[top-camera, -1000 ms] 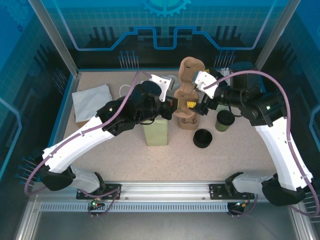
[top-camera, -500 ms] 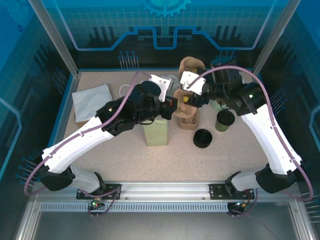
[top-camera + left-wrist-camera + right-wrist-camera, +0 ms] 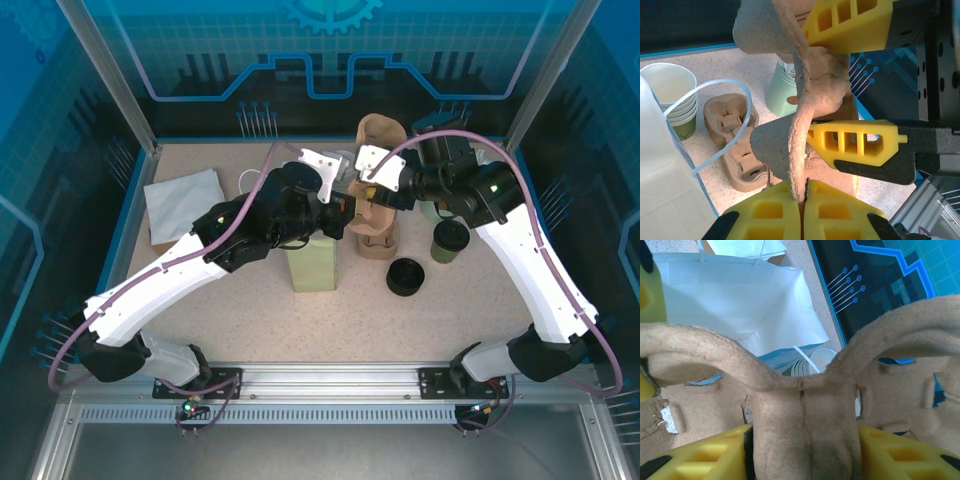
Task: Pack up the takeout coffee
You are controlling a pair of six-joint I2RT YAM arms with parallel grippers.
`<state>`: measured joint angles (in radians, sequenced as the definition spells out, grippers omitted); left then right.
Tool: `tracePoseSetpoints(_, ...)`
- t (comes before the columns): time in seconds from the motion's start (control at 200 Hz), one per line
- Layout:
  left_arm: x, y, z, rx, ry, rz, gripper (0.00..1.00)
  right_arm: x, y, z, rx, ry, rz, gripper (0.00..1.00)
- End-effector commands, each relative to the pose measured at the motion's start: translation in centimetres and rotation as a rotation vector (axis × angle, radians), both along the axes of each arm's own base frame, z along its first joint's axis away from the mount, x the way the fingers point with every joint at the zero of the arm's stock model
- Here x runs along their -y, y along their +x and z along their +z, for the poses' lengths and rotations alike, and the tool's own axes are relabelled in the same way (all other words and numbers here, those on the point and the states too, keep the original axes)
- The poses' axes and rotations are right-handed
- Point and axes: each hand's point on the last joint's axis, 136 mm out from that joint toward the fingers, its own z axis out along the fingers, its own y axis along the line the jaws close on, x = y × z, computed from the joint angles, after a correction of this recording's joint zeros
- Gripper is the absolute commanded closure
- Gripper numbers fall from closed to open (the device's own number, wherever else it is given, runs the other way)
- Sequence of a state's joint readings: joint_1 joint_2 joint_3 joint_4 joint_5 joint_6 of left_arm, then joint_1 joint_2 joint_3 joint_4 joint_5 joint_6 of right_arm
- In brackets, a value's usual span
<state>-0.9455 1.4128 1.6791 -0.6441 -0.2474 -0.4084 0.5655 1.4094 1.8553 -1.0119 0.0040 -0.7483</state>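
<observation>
The pulp cup carrier (image 3: 383, 135) is held upright above the tabletop's far edge, mid-width. The left gripper (image 3: 800, 212) pinches its thin rim (jaws nearly meeting), and the right gripper (image 3: 805, 450) clasps its central post. A pale bag (image 3: 312, 265) stands beside it.

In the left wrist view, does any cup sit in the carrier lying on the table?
No: the pockets of the carrier are empty, and the cups stand beside it.

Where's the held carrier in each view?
Top external: carrier upright, centre back, right of the bag.
Left wrist: carrier edge-on, running down the middle.
Right wrist: carrier close up, across the foreground.
Shared landmark: the white bag.
</observation>
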Motion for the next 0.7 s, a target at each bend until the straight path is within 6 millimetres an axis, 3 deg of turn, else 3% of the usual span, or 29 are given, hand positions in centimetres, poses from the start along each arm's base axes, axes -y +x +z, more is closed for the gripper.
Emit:
tracePoseSetpoints(0.0, -0.1, -0.2, 0.7, 0.030, -0.004, -0.008, 0.97, -0.2, 0.0, 0.7, 0.012, 0.004, -0.009, 0.50)
tracePoseSetpoints(0.075, -0.1, -0.2, 0.7, 0.030, -0.001, -0.010, 0.94, -0.2, -0.1, 0.7, 0.008, 0.002, -0.009, 0.50)
tracePoseSetpoints(0.215, -0.3, -0.3, 0.7, 0.030, 0.010, -0.007, 0.77, 0.0, 0.0, 0.6, 0.007, -0.003, -0.017, 0.50)
tracePoseSetpoints(0.385, -1.7, -0.7, 1.4, 0.050, 0.023, 0.008, 0.68, 0.2, 0.2, 0.2, -0.002, -0.007, -0.025, 0.51)
tracePoseSetpoints(0.53, -4.3, -1.5, 1.9, 0.053, 0.025, 0.029, 0.50, 0.2, 0.3, 0.5, 0.004, 0.002, -0.025, 0.51)
tracePoseSetpoints(0.695, -10.5, -1.2, 0.6, -0.061, -0.006, 0.171, 0.42, -0.3, 0.4, 1.4, 0.019, 0.036, -0.007, 0.51)
